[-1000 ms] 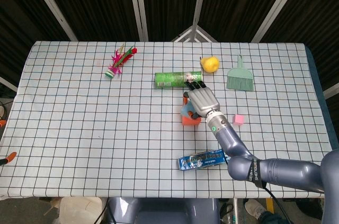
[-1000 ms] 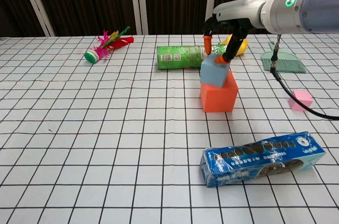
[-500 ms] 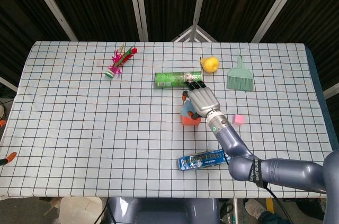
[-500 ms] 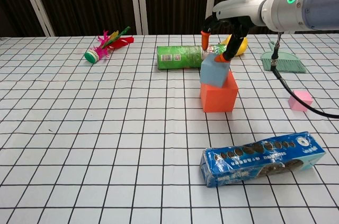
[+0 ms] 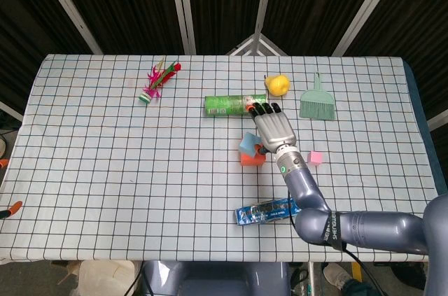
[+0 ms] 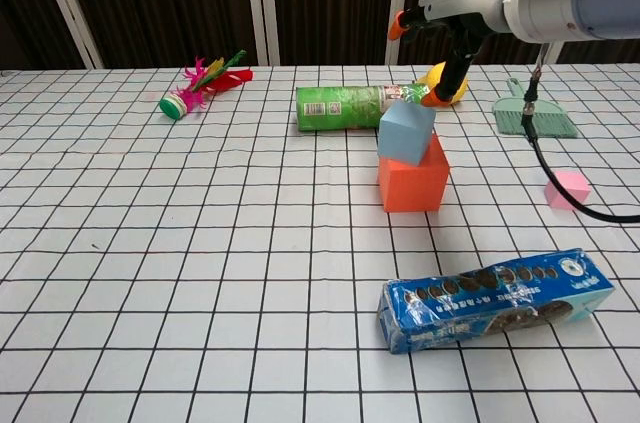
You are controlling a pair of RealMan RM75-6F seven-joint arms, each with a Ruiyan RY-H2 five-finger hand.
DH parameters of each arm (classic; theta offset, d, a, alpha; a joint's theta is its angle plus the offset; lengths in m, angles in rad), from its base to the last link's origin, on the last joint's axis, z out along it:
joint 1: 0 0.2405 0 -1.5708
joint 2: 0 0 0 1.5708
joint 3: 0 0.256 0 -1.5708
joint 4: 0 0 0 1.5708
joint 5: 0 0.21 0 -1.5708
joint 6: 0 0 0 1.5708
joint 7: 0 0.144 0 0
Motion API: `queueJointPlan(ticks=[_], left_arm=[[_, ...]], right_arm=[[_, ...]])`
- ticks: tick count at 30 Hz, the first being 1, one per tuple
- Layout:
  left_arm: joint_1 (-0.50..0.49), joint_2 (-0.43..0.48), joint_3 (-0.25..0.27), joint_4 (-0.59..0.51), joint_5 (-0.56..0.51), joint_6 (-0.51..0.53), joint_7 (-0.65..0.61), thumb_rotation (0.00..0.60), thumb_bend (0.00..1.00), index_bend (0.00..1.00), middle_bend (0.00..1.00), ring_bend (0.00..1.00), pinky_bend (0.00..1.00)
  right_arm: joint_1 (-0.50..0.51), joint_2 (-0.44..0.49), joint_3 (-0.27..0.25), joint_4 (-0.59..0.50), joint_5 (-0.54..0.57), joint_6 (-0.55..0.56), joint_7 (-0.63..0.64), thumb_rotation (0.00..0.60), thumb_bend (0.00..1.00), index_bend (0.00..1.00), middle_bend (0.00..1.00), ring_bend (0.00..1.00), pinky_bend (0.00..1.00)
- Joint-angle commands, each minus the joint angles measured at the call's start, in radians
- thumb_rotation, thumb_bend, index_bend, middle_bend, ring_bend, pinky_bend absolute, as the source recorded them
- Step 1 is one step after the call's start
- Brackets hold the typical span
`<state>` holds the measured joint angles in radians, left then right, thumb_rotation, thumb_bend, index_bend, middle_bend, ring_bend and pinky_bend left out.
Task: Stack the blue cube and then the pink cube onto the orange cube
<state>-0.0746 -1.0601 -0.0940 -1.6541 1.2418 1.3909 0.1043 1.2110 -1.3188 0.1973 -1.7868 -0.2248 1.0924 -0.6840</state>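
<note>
The blue cube [image 5: 248, 145] sits on top of the orange cube [image 5: 252, 158], near the middle of the table [image 5: 105, 156]. In the head view, the right hand [image 5: 274, 127] has let go of it. A second ago the fingers were wrapped over the blue cube; now the hand has slid a little to the right and far side, and the cube shows clear of it. The pink cube [image 5: 315, 158] waits alone, to the right of the stack.

In the chest view, the blue cube [image 6: 406, 131] rests tilted on the orange cube [image 6: 412, 179], turned on a corner and not flat. The right hand [image 6: 440, 38] has lifted up and away, with its fingers apart and nothing in them. It hangs above and behind the stack, in front of the green can [image 6: 345, 107]. The pink cube [image 6: 567, 188] lies well apart, on the right.

So the first step looks done, but the crooked blue cube may make the pink one hard to balance. Only the left hand's fingertips are in view, at the left edge of the head view.
</note>
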Motion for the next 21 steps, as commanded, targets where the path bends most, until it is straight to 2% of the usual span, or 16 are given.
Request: queueJointPlan(ticks=[1,8,14,21], left_arm=[[-0.001,0.002,0.000,0.002,0.002,-0.002,-0.006,0.600,0.20,0.17,0.01,0.00,0.02],[-0.004,0.006,0.001,0.007,0.003,-0.015,-0.027,0.600,0.20,0.17,0.01,0.00,0.02],[-0.011,0.010,0.001,0.020,0.001,-0.040,-0.054,0.600,0.20,0.17,0.01,0.00,0.02],[-0.013,0.019,0.003,0.032,0.010,-0.052,-0.091,0.600,0.20,0.19,0.01,0.00,0.02]], right_arm=[[0.031,-0.049,0.035,-0.037,0.111,0.128,-0.061,0.600,0.36,0.08,0.08,0.05,0.05],[0.053,-0.149,0.121,-0.067,0.257,0.283,-0.097,0.600,0.36,0.08,0.07,0.03,0.02],[0.081,-0.236,0.197,-0.069,0.311,0.410,-0.126,0.600,0.36,0.09,0.07,0.03,0.00],[0.110,-0.306,0.278,-0.020,0.337,0.476,-0.167,0.600,0.36,0.11,0.07,0.03,0.00]])
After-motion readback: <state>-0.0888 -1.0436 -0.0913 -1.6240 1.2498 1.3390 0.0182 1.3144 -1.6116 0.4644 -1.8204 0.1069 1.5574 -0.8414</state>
